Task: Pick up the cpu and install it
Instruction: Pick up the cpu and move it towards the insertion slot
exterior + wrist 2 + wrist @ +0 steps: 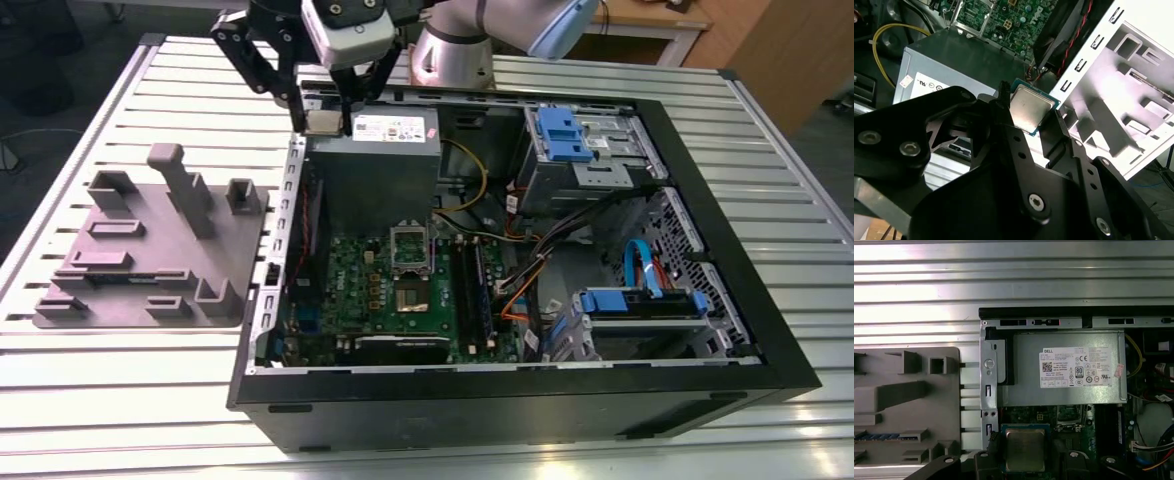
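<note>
Desk: a slatted metal desk [120, 400] carries an open computer case [781, 300] lying on its side. In the exterior view, a grey plate [80, 300] of holders sits at 9 o'clock from the case.
Gripper: the gripper [324, 115] hangs over the case's 11 o'clock corner, above the power supply [380, 175].
Jaws: clamped on the cpu, one on each of two opposite edges.
Cpu: the cpu [1030, 107] is held in the air, touching nothing but the jaws. Its silver top faces the wrist cameras. In the first wrist view its edges run square to the case wall.
Socket: the socket [412, 292] sits on the green board [347, 290] near the case's middle, at 5 o'clock from the cpu and well apart. Its metal frame [411, 243] looks swung open toward 12 o'clock.
Step in hand (judgement): carrying the chip to the socket.
Doing it well (judgement): keep the chip flat and the grip unchanged, line its edges up with the socket, and lower it straight without sliding it across the contacts. I cannot tell the chip's corner marking from here.
Around: memory sticks [467, 290] stand just beside the socket at 3 o'clock, with a cable bundle [534, 285] beyond them. A yellow wire [461, 165] and blue drive brackets [561, 135] lie toward 1 o'clock.
In the way (judgement): the power supply lies between the chip and the socket. The memory sticks leave the jaws little room on that side.
</note>
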`<state>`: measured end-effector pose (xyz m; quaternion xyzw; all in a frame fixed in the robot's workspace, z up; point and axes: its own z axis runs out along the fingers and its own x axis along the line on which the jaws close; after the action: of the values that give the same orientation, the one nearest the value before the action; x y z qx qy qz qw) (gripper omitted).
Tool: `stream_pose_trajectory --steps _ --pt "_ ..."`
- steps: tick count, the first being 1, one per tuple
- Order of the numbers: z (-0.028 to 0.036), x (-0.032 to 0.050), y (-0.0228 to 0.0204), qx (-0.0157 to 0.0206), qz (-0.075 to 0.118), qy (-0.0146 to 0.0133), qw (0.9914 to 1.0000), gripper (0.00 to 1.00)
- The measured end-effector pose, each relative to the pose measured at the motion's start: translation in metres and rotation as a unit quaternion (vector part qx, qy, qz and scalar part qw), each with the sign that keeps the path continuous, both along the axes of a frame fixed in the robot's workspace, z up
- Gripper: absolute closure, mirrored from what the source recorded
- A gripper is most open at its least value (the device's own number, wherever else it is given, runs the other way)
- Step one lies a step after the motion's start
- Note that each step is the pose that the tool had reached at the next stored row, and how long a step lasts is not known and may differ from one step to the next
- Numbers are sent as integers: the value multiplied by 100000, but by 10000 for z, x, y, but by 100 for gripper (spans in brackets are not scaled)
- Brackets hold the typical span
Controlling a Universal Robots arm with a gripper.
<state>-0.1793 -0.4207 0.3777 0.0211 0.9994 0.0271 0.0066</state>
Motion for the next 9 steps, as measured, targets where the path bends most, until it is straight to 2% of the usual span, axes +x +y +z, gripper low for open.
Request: stream_pose_trajectory --steps 4,9 --pt "0 2 -5 -4 13 2 100000 53" --pt "-2 42 -50 0 -12 -1 100000 53"
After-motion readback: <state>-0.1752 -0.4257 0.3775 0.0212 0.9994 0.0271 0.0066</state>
